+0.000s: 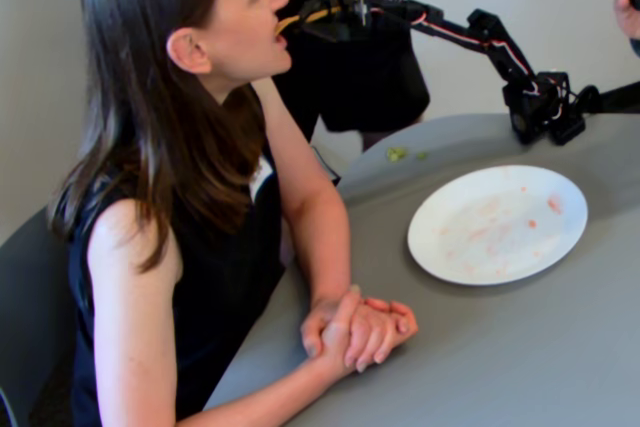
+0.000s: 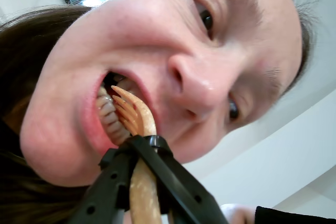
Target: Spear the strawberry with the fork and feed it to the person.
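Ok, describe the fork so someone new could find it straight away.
Start at the seated woman with long brown hair on the fixed view's left. The black arm reaches to her open mouth. The fork is the orange-tan plastic piece clamped in the end effector, tines at her teeth; everything around it is black.

The fork (image 2: 137, 129) looks like smooth orange-tan plastic, the tool (image 2: 144, 145) matt black plastic. The plate (image 1: 497, 223) is glossy white; the bench (image 1: 520, 347) is matt grey.
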You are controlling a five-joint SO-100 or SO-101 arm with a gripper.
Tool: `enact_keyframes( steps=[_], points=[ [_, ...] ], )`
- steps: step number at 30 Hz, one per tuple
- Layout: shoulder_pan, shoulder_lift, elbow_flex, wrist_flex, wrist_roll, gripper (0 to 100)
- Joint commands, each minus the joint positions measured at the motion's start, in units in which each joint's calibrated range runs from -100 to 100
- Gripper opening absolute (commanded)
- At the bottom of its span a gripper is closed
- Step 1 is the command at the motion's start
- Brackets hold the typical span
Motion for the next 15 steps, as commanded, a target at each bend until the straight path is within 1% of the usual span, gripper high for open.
enact_keyframes(
  steps=[1,4,5,6,8,9,10,11,12,14,15],
  points=[
    [-0.2,-6.5,-1.4,3.7,-0.2,1],
    [-0.3,-10.0,-1.4,5.1,-0.3,1],
    [-0.3,-11.3,-1.4,5.4,-1.2,1],
    [-0.4,-13.7,-1.4,7.5,-2.4,1],
    [-0.5,-21.8,-1.4,15.0,-2.7,1],
    [-0.6,-23.8,-1.4,17.0,-2.7,1],
    [-2.1,-31.7,-1.3,28.7,-2.6,1],
    [-2.8,-36.5,-1.1,37.1,-2.6,1],
    [-3.8,-40.5,-0.5,43.2,-2.7,1],
    [-5.5,-43.4,-0.3,50.4,-2.7,1],
    [-7.5,-45.8,-0.3,57.7,-2.3,1]
  ],
)
